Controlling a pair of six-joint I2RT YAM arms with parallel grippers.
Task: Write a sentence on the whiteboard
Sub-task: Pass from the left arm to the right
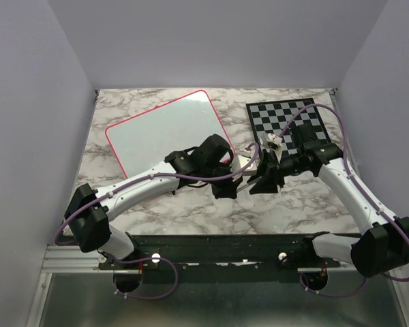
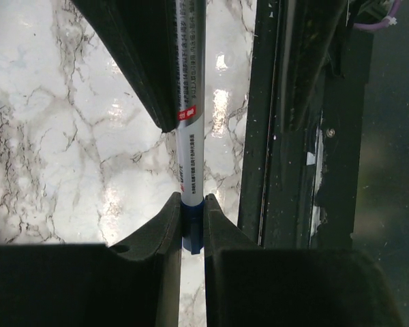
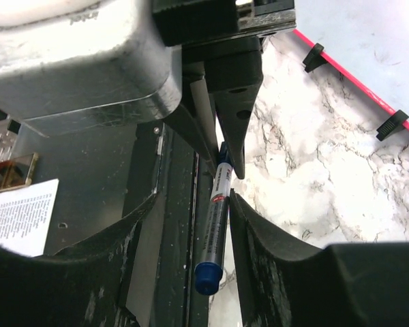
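Note:
The whiteboard [image 1: 167, 139] lies flat at the back left, white with a pink-red rim; its edge with black clips shows in the right wrist view [image 3: 368, 41]. No sentence shows on it. My two grippers meet over the marble in front of it. A silver marker [image 2: 190, 102] with blue ends runs between them. My left gripper [image 2: 191, 208] is shut on one blue end. My right gripper [image 3: 194, 199] is open around the marker [image 3: 215, 218], whose barrel rests against one finger [image 3: 259, 231]. In the top view the left gripper [image 1: 226, 184] and right gripper [image 1: 259, 178] almost touch.
A grey-and-black chessboard [image 1: 290, 119] lies at the back right. A black rail [image 1: 225, 245] runs along the table's front edge. A printed paper [image 3: 20, 211] lies below it. Grey walls enclose three sides.

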